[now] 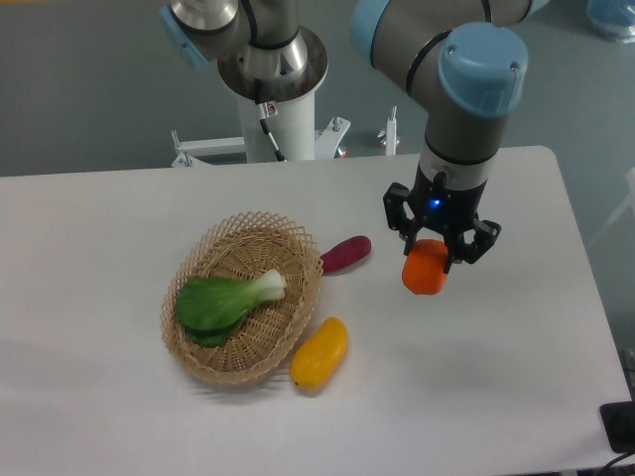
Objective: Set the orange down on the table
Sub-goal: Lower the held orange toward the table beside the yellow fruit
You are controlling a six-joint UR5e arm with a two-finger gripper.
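The tool (434, 260) is clamped on the orange (427, 272). It should lower straight onto bare surface (496, 377), releasing only on contact.

On my flat white bench (119, 416) I see a woven wicker basket (243, 297), a yellow oblong fruit (319, 353) and a purple oblong vegetable (345, 254).
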